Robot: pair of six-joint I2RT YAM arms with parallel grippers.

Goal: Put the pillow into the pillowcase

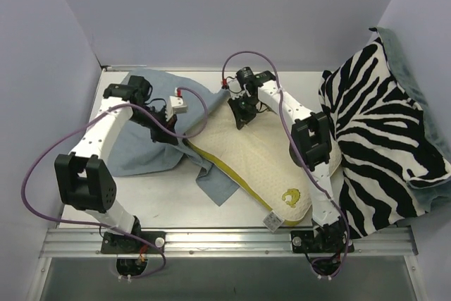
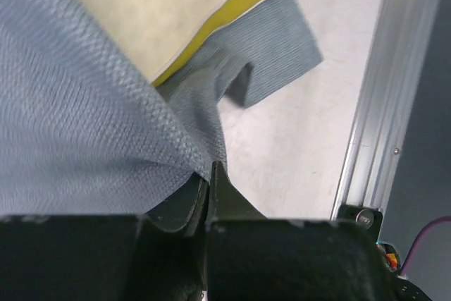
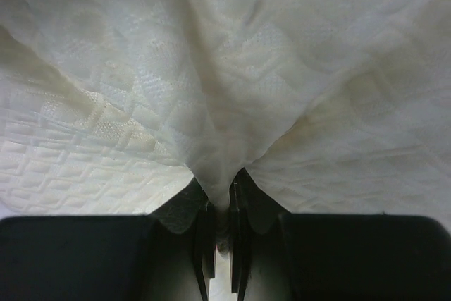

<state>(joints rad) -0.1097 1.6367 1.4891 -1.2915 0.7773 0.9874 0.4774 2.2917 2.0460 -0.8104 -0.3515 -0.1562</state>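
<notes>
The left tool (image 2: 210, 171) clamps a fold of the pillowcase (image 1: 151, 147) at the far-left of the tabletop (image 1: 158, 202), apparently to hold its mouth, while the right tool (image 3: 224, 182) pinches the far end of the pillow (image 1: 259, 158), which slants toward the near-right corner.

This looks like a robot lab, a small test booth. Plain pale walls (image 1: 232, 5) close it in at 9, 12 and 3 o'clock. A white left arm (image 1: 106, 128) and right arm (image 1: 285, 103) are bolted by a metal rail (image 1: 225, 241) at 6 o'clock on a white table (image 1: 162, 202). Purple cables (image 1: 26, 185) loop off them.
</notes>
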